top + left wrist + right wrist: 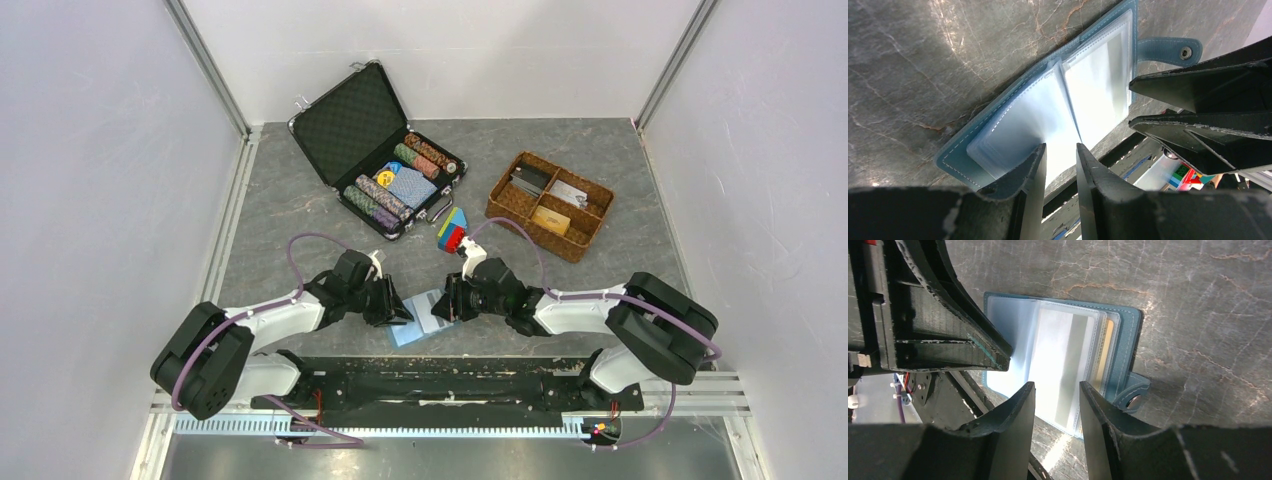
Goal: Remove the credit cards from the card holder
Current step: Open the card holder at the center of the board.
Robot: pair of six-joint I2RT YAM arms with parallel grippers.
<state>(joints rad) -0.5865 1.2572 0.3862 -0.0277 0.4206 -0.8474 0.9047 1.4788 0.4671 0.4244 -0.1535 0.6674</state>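
The card holder (418,320) lies open on the table (290,205), right at its near edge, between the two arms. The left gripper (1060,150) and the right gripper (1057,387) both hover over its clear sleeves, jaws slightly apart and holding nothing. A greyish card (1063,355) and an orange card (1108,347) are tucked inside. I think a pinch might catch only the sleeve, and a pull could then drag the holder over the edge.

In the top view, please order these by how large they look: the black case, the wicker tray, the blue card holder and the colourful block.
1. black case, lying open
2. wicker tray
3. card holder, partly covered
4. colourful block
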